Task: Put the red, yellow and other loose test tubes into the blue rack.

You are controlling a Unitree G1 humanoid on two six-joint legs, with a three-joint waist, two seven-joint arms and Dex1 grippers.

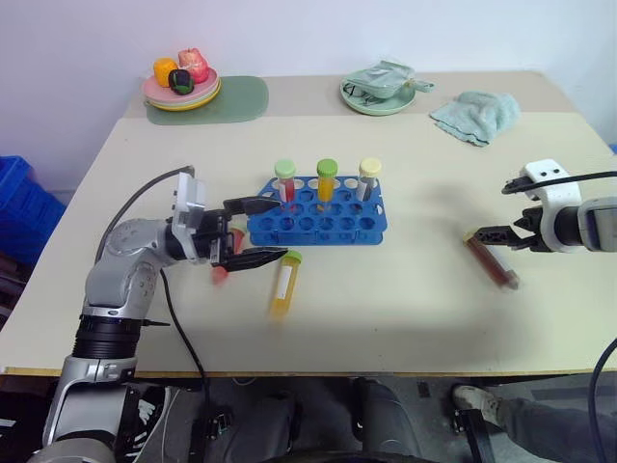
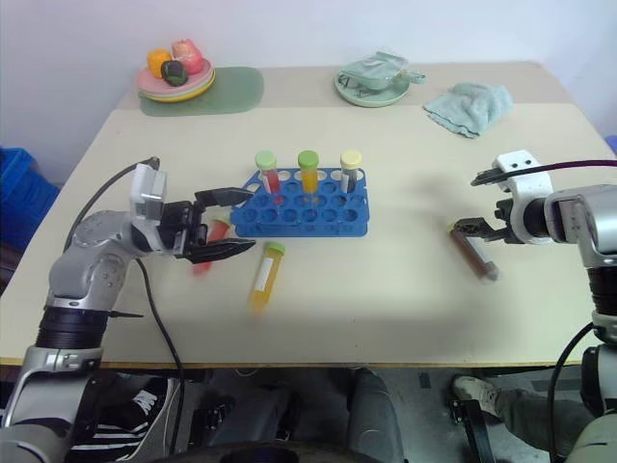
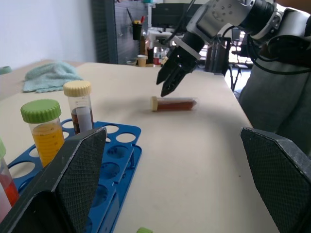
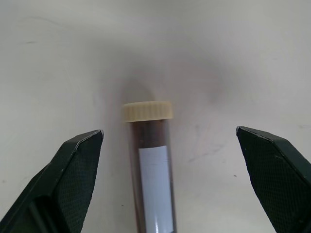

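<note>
From the head camera we see the blue rack [image 1: 318, 214] near the middle of the table [image 1: 386, 309], with three capped tubes standing along its far row: a red tube [image 1: 285, 180], a yellow tube [image 1: 327, 179] and a dark tube with a cream cap [image 1: 367, 179]. A loose yellow tube with a green cap [image 1: 284, 282] lies on the table just near of the rack's left end. A loose red tube [image 1: 229, 253] lies left of it, partly hidden by the left gripper [image 1: 262, 231], whose fingers stand wide apart and point right toward the rack. On the right, a loose dark brown tube [image 1: 492, 260] lies well apart from the rack, and the right gripper [image 1: 492, 210] hovers over its far end, fingers spread and holding nothing.

In the left wrist view we look between our open fingers [image 3: 82, 170] across the rack to the brown tube.

In the right wrist view the brown tube's cream cap [image 4: 147, 111] sits between the parted fingers [image 4: 73, 165], untouched.
</note>
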